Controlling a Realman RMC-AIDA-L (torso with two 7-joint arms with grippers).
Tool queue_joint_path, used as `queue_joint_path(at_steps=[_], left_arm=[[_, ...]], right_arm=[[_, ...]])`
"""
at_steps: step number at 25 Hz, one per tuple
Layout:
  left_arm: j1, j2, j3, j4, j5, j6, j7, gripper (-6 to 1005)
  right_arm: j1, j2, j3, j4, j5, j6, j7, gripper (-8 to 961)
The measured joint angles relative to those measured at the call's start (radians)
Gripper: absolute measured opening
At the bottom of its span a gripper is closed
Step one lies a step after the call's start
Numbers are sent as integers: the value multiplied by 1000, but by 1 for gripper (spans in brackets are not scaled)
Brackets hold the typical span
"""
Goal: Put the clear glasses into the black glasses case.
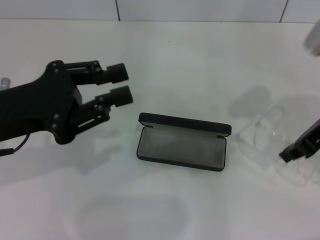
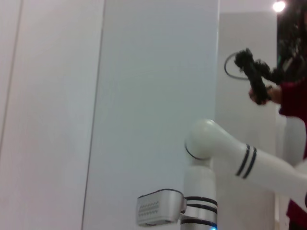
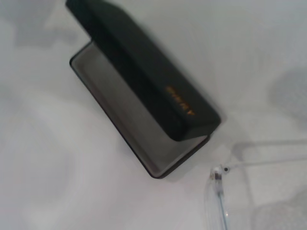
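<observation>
The black glasses case [image 1: 181, 146] lies open at the middle of the white table, its grey lining bare and its lid standing up along the far side. The right wrist view shows the case [image 3: 144, 72] with orange lettering on the lid. The clear glasses [image 1: 264, 134] are held up off the table to the right of the case, apart from it; one hinge and arm of the glasses [image 3: 219, 178] show just past the case's end. My right gripper [image 1: 300, 146] holds the glasses' right part, mostly cut off by the picture's edge. My left gripper [image 1: 121, 83] hovers open to the left of the case, holding nothing.
The white table [image 1: 165, 55] runs back to a tiled wall. The left wrist view faces away from the table, at pale wall panels, a white robot arm [image 2: 225, 153] and a person in red [image 2: 292, 96] holding a black device.
</observation>
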Motion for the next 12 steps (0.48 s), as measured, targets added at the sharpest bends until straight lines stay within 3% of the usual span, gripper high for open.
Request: queue_joint_path(at_steps=[6, 12], left_arm=[[5, -2, 6, -59, -72, 21, 2, 325], [-13, -3, 23, -76, -98, 22, -15, 318]], right_arm=[[-40, 3, 199, -75, 87, -89, -114, 124], [-72, 3, 441, -139, 316, -215, -279, 124]])
